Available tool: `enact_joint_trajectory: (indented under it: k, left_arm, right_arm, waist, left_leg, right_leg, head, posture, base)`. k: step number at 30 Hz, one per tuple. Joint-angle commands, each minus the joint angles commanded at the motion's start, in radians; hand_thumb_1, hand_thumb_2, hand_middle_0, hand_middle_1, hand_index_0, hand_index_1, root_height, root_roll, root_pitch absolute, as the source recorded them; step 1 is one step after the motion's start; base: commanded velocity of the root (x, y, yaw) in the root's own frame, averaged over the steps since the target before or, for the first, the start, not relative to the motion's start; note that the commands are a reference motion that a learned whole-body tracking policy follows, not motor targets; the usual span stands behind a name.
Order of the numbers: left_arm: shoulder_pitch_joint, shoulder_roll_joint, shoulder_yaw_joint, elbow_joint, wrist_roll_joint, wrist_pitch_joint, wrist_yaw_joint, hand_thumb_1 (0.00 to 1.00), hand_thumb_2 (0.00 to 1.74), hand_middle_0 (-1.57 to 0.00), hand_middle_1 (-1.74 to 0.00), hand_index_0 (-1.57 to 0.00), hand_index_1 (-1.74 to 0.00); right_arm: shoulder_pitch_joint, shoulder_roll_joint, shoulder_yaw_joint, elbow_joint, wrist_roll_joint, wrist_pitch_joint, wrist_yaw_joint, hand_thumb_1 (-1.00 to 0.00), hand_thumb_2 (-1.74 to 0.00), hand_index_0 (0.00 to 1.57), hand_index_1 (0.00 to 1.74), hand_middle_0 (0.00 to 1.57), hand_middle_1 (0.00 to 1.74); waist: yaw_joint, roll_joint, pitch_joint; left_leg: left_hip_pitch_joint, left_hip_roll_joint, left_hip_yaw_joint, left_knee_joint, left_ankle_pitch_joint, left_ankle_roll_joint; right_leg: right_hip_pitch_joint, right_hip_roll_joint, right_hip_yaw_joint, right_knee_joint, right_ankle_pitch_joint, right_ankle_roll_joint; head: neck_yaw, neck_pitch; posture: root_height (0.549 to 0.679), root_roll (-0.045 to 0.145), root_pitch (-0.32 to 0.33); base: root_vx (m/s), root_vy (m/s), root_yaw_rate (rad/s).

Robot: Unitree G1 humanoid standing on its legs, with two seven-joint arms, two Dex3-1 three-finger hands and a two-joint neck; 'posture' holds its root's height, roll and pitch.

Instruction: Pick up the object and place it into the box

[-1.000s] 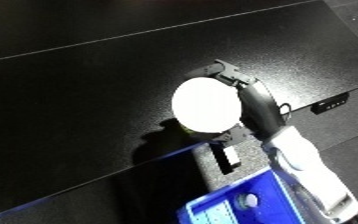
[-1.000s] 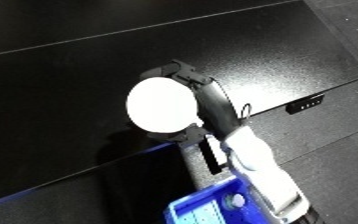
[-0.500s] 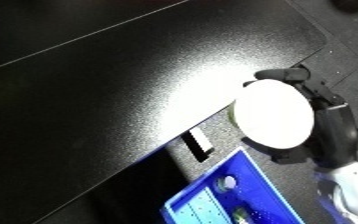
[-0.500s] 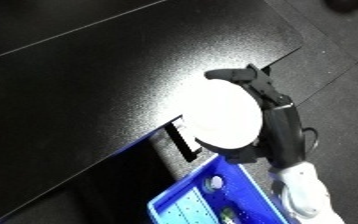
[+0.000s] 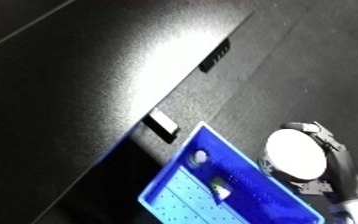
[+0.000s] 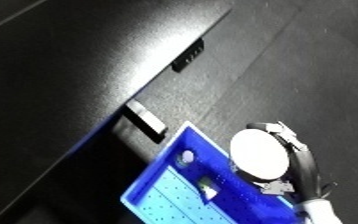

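White disc-shaped object (image 6: 259, 155) is now sitting in the lower right of the frame, right by the right-hand rim of the blue bin (image 6: 171, 165), and that's the big change: a second ago it was over the dark tabletop (image 6: 60, 75), half a second ago it was near the table's edge with the bin just peeking in below, and now it's been carried off the table to the bin. The whole view has swung too, so a lot of that shift is the camera turning, not just the arm. For the task that means the pick is done and we're basically at the drop stage, I'd say, though the disc looks more over the bin's edge and the floor than squarely over the inside, so it probably needs a nudge toward lower left first. Right hand (image 6: 298, 159) comes up from the bottom right corner, black fingers curled round the disc's far rim, thumb side underneath, holding it face-up toward the camera. Left hand isn't anywhere in view.
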Motion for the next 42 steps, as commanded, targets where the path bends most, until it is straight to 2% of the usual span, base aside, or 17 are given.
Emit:
enact_joint_trajectory:
  k: [6, 13, 19, 22, 27, 32, 36, 42]
  left_arm:
    - [-0.029, 0.027, -0.028, 0.011, 0.015, 0.03, -0.006, 0.0, 0.0, 0.0, 0.0, 0.0, 0.0]
    - [-0.054, 0.036, -0.084, 0.026, 0.038, 0.051, -0.022, 0.0, 0.0, 0.0, 0.0, 0.0, 0.0]
    - [-0.064, 0.034, -0.116, 0.035, 0.035, 0.059, -0.033, 0.0, 0.0, 0.0, 0.0, 0.0, 0.0]
    - [-0.072, 0.033, -0.127, 0.038, 0.023, 0.07, -0.032, 0.0, 0.0, 0.0, 0.0, 0.0, 0.0]
    - [-0.089, 0.022, -0.154, 0.063, 0.034, 0.077, -0.025, 0.0, 0.0, 0.0, 0.0, 0.0, 0.0]
    - [-0.101, 0.013, -0.18, 0.071, 0.025, 0.07, -0.022, 0.0, 0.0, 0.0, 0.0, 0.0, 0.0]
    - [-0.105, 0.011, -0.182, 0.07, 0.017, 0.075, -0.011, 0.0, 0.0, 0.0, 0.0, 0.0, 0.0]
    - [-0.11, 0.02, -0.177, 0.073, 0.025, 0.093, 0.012, 0.0, 0.0, 0.0, 0.0, 0.0, 0.0]
  right_arm:
    - [-0.036, 0.003, 0.114, 0.294, 0.098, 0.054, 0.083, -0.65, -1.13, 1.02, 1.13, 1.02, 1.13]
    - [-0.159, -0.03, 0.205, 0.569, 0.148, 0.126, 0.164, -0.3, -0.52, 0.47, 0.52, 0.47, 0.52]
    - [-0.238, -0.032, 0.246, 0.737, 0.098, 0.116, 0.189, 0.0, 0.0, 0.0, 0.0, 0.0, 0.0]
    - [-0.273, -0.028, 0.277, 0.792, 0.056, 0.106, 0.191, 0.0, 0.0, 0.0, 0.0, 0.0, 0.0]
    - [-0.325, -0.015, 0.319, 0.861, 0.028, 0.112, 0.199, 0.0, 0.0, 0.0, 0.0, 0.0, 0.0]
    - [-0.358, -0.012, 0.352, 0.866, -0.025, 0.123, 0.221, 0.0, 0.0, 0.0, 0.0, 0.0, 0.0]
    - [-0.367, -0.011, 0.382, 0.838, -0.083, 0.122, 0.223, 0.0, 0.0, 0.0, 0.0, 0.0, 0.0]
    - [-0.385, 0.007, 0.435, 0.785, -0.127, 0.148, 0.244, 0.0, 0.0, 0.0, 0.0, 0.0, 0.0]
  waist:
    - [0.029, 0.013, -0.007]
    - [0.084, 0.038, -0.026]
    - [0.114, 0.053, -0.044]
    - [0.126, 0.052, -0.05]
    - [0.148, 0.041, -0.058]
    - [0.162, 0.036, -0.061]
    - [0.174, 0.031, -0.068]
    - [0.205, 0.01, -0.081]
  left_leg:
    - [0.008, -0.012, -0.021, -0.009, 0.007, 0.0003]
    - [0.013, -0.032, -0.054, -0.014, 0.022, -0.0053]
    - [0.009, -0.046, -0.072, -0.007, 0.025, -0.0071]
    - [0.002, -0.05, -0.077, 0.002, 0.027, -0.0068]
    - [-0.006, -0.051, -0.09, 0.017, 0.026, -0.0051]
    - [-0.01, -0.052, -0.1, 0.019, 0.034, -0.0098]
    - [-0.011, -0.053, -0.108, 0.015, 0.042, -0.0144]
    - [-0.02, -0.054, -0.129, 0.006, 0.047, -0.0193]
  right_leg:
    - [0.019, -0.0069, -0.004, -0.023, 0.011, -0.0042]
    - [0.044, -0.0219, -0.016, -0.04, 0.017, -0.0092]
    - [0.05, -0.0298, -0.022, -0.036, 0.015, -0.0091]
    - [0.049, -0.0295, -0.026, -0.037, 0.019, -0.0091]
    - [0.054, -0.0259, -0.039, -0.036, 0.022, -0.0099]
    - [0.06, -0.026, -0.046, -0.032, 0.022, -0.0104]
    - [0.065, -0.0283, -0.052, -0.028, 0.019, -0.0124]
    - [0.071, -0.0352, -0.07, -0.028, 0.016, -0.0123]
  head:
    - [0.112, -0.038]
    - [0.24, -0.088]
    - [0.261, -0.132]
    - [0.268, -0.175]
    - [0.291, -0.203]
    - [0.251, -0.234]
    - [0.158, -0.239]
    - [-0.009, -0.199]
  posture:
    - [0.64, 0.074, -0.036]
    - [0.643, 0.076, -0.046]
    - [0.644, 0.078, -0.049]
    - [0.644, 0.078, -0.049]
    - [0.644, 0.075, -0.055]
    - [0.644, 0.076, -0.061]
    - [0.644, 0.078, -0.066]
    - [0.644, 0.078, -0.067]
  base:
    - [-0.005, -0.027, 0.06]
    - [0.009, -0.021, 0.112]
    - [0.01, 0.007, 0.096]
    - [-0.024, 0.002, 0.089]
    - [-0.022, -0.038, 0.062]
    - [-0.011, -0.026, 0.068]
    - [-0.01, -0.019, 0.092]
    - [-0.021, -0.059, 0.145]
